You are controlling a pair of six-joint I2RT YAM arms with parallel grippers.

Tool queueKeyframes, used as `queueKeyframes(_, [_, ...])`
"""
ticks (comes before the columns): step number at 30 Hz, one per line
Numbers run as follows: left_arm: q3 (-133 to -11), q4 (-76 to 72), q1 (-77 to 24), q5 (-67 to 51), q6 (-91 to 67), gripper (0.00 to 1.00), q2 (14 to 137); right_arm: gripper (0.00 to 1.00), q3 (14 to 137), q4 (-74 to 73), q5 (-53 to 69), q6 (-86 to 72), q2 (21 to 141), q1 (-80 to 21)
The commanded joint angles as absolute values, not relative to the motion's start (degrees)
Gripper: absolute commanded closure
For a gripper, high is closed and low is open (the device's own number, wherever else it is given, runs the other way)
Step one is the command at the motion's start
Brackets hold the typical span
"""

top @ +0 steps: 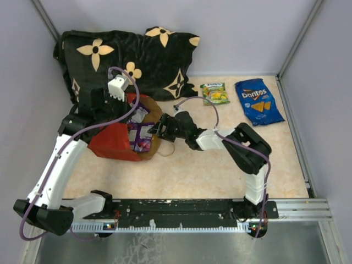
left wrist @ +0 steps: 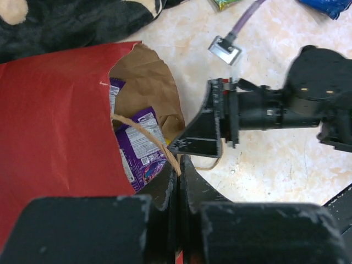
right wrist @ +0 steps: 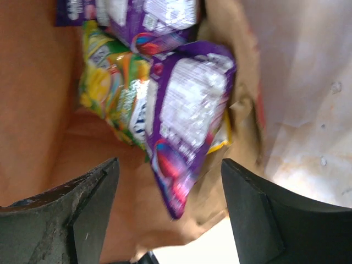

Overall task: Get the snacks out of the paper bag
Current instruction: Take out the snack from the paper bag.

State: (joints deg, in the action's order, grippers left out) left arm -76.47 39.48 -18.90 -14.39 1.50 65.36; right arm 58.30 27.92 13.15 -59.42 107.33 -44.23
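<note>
The red paper bag (top: 113, 142) lies on its side with its mouth toward the right. Purple snacks (top: 141, 135) show in the opening. My left gripper (left wrist: 180, 171) is shut on the bag's tan cord handle (left wrist: 147, 136) at the rim, beside the brown inside (left wrist: 148, 82). My right gripper (right wrist: 170, 192) reaches into the mouth. It is open, with one finger on each side of a purple packet (right wrist: 187, 126) and not touching it. A green and yellow packet (right wrist: 110, 82) lies behind it. A green pouch (top: 214, 92) and a blue Doritos bag (top: 258, 100) lie out on the table.
The black flower-patterned pillow (top: 129, 60) sits at the back left, right behind the bag. Grey walls close off the left, back and right sides. A loose cord loop (top: 168, 149) lies on the beige tabletop under the right gripper (top: 158, 128).
</note>
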Motion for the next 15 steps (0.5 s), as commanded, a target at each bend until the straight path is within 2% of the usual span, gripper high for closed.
queueKeyframes(1, [-74.99,40.64,-19.16,-15.88,3.12,1.00,63.81,0.26,65.17,31.56,10.44,-63.70,113.91,-45.31])
queueKeyframes(13, [-70.18,35.66,-19.16,-12.28,0.95,1.00,61.00,0.33,71.10,27.09,7.31,-64.62,120.28,-49.90])
queueKeyframes(14, [-69.55,34.99,-19.16,-12.15,0.78,1.00,60.73,0.36,71.93,26.62,7.32,-64.53,120.75,-50.39])
queueKeyframes(15, [-68.92,34.27,-19.16,-12.01,0.71,1.00,60.59,0.44,72.50,26.32,7.33,-64.29,120.98,-50.76])
